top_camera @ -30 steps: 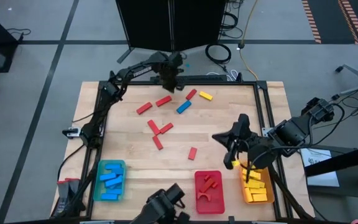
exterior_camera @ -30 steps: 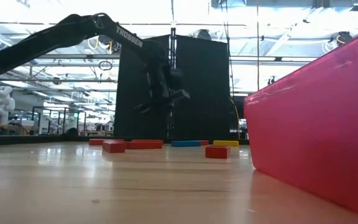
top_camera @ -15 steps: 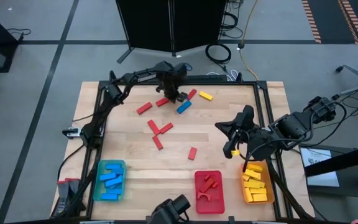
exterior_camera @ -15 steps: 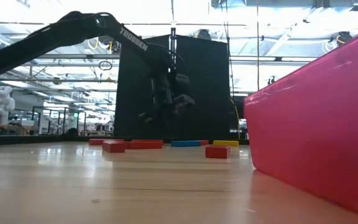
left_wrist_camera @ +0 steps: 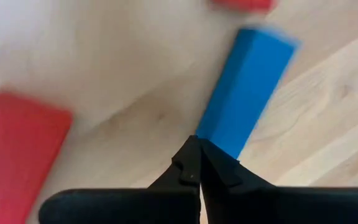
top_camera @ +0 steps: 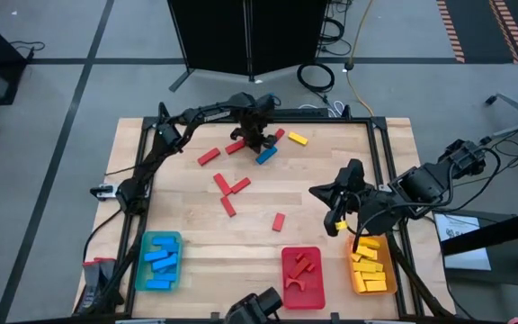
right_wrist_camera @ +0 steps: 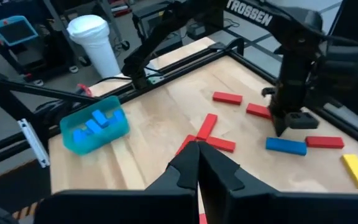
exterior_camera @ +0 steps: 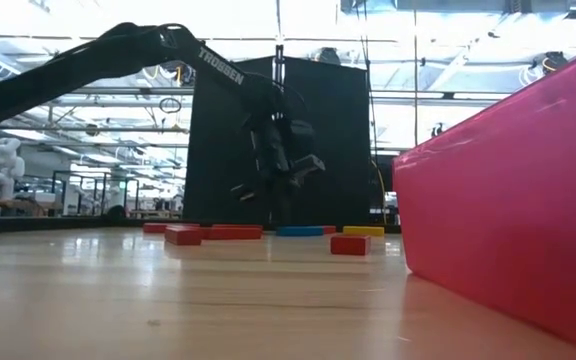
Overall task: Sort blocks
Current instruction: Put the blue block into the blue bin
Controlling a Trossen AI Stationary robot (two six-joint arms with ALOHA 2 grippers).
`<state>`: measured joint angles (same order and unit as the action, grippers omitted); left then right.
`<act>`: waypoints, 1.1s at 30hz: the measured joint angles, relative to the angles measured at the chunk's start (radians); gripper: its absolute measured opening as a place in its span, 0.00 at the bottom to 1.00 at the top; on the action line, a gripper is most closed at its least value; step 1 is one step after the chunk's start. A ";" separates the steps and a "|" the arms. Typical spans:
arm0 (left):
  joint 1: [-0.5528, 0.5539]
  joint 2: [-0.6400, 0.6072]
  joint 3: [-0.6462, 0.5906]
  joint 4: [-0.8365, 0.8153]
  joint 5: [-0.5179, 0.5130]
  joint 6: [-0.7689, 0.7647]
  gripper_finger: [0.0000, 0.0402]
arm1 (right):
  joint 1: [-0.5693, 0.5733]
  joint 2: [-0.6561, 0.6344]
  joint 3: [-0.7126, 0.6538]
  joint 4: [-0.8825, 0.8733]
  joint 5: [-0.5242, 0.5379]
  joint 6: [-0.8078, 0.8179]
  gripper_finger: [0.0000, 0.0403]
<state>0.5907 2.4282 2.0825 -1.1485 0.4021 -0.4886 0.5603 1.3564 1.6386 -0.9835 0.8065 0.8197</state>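
The left gripper (top_camera: 257,137), fingers pressed together and holding nothing, hangs at the far side of the table just beside the lone blue block (top_camera: 265,155), whose long axis runs diagonally away from the fingertips in the left wrist view; this arm is far nearer to it than the right gripper (top_camera: 338,222), also closed and empty, which waits above the open table. The bare wooden table (top_camera: 178,211) leaves room around the block, though red blocks (top_camera: 237,146) lie close by.
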 joint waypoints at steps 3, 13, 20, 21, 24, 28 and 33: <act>-0.019 -0.001 0.004 -0.025 -0.037 -0.003 0.00 | 0.017 0.001 0.000 0.024 -0.001 0.006 0.00; -0.126 -0.083 0.002 -0.154 0.258 0.177 0.00 | 0.004 0.002 0.000 -0.156 0.109 0.101 0.00; -0.185 -0.451 0.002 -0.240 0.067 0.353 0.00 | -0.355 0.062 0.000 -0.456 -0.023 0.145 0.00; -0.186 -0.515 0.003 -0.240 0.047 0.362 0.00 | -0.414 0.085 0.000 -0.446 -0.051 0.051 0.00; -0.195 -0.701 0.004 -0.221 -0.061 0.343 0.00 | -0.563 0.165 0.000 -0.306 -0.167 -0.367 0.00; -0.253 -0.884 0.004 -0.178 -0.247 0.292 0.00 | -0.702 0.286 0.000 -0.050 -0.389 -0.897 0.00; -0.308 -1.044 0.004 -0.178 -0.417 0.285 0.00 | -0.835 0.409 0.000 0.083 -0.618 -1.227 0.00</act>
<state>0.2824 1.3843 2.0865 -1.3262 -0.0154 -0.2040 -0.2749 1.7653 1.6382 -0.9005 0.1884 -0.4072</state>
